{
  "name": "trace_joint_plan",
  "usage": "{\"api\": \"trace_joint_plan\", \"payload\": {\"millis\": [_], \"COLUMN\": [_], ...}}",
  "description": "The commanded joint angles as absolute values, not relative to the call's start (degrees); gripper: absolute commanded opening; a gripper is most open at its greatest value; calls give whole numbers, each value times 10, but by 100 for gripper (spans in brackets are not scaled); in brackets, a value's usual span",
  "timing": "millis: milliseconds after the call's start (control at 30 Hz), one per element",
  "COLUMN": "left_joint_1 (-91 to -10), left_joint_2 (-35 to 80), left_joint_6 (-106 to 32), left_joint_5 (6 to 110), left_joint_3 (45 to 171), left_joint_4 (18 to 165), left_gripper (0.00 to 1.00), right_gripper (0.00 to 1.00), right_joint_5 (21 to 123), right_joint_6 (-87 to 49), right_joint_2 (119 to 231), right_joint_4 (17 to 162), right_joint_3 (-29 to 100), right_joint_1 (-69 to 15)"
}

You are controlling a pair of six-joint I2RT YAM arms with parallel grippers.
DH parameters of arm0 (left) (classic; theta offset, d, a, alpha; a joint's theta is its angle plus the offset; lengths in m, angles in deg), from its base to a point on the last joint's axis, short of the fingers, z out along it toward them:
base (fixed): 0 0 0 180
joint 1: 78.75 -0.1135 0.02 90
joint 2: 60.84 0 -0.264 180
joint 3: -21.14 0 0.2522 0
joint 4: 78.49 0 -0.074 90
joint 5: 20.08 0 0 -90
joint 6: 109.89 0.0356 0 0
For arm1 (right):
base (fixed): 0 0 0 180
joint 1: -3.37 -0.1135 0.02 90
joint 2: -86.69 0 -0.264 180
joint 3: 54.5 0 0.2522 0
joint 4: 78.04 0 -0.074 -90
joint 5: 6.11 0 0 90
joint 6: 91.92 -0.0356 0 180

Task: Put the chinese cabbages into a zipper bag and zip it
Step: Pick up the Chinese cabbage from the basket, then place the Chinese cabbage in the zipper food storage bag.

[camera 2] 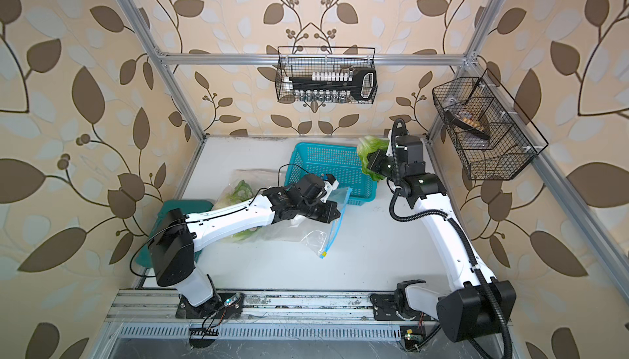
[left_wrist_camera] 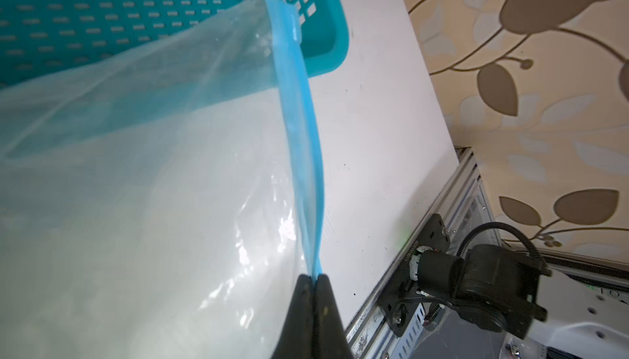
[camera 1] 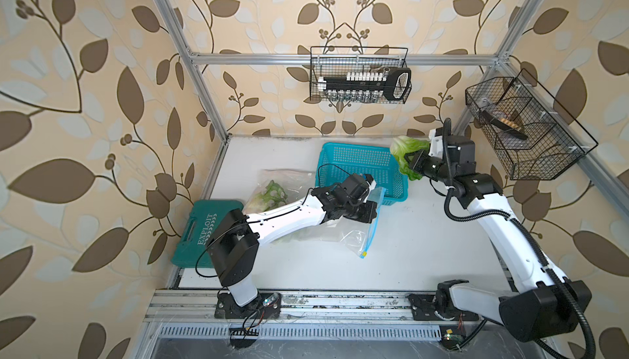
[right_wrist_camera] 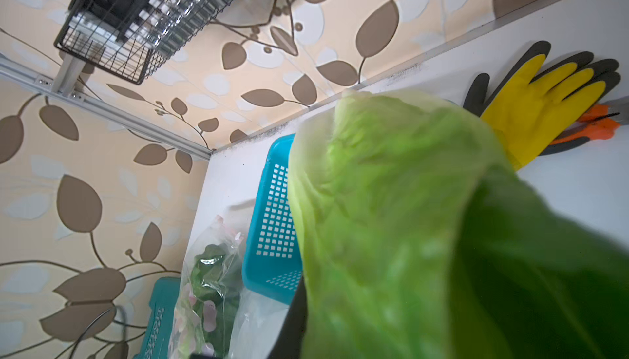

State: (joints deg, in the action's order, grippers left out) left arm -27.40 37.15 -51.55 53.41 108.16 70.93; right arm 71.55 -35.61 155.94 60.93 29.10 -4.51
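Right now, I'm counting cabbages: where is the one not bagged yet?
In both top views, the cabbage is in the right gripper, at the blue basket's far right corner.

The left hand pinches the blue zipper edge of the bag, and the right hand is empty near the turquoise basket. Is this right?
No: the right hand is not empty, it holds a chinese cabbage near the turquoise basket, as a top view shows. The left hand does pinch the blue zipper edge of the bag.

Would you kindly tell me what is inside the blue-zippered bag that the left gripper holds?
Pale green cabbage leaves show through clear plastic, but the left arm covers most of it, so what is in the zipper bag, if anything, cannot be told.
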Motion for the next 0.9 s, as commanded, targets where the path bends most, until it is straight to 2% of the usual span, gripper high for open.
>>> {"api": "trace_joint_plan", "payload": {"millis": [0, 133, 367, 600, 867], "left_joint_1": [-309, -371, -376, -379, -390], "left_joint_2": [368, 343, 301, 273, 243], "left_joint_6": [-530, -569, -570, -552, -541], "left_joint_5": [505, 451, 460, 479, 492], "left_joint_3": [1067, 1019, 1013, 1027, 1050], "left_joint_4": [762, 828, 826, 797, 767], "left_gripper": [0, 0, 0, 0, 0], "right_gripper": [11, 10, 9, 5, 2], "right_joint_5": [654, 550, 448, 394, 395], "right_joint_6": [-333, -356, -431, -489, -438], "right_joint_2": [1526, 1473, 1379, 1380, 1394], "right_joint_4": [540, 536, 616, 716, 680], "right_joint_3": [309, 248, 110, 29, -12], "right_joint_1": [-52, -80, -107, -127, -148]}}
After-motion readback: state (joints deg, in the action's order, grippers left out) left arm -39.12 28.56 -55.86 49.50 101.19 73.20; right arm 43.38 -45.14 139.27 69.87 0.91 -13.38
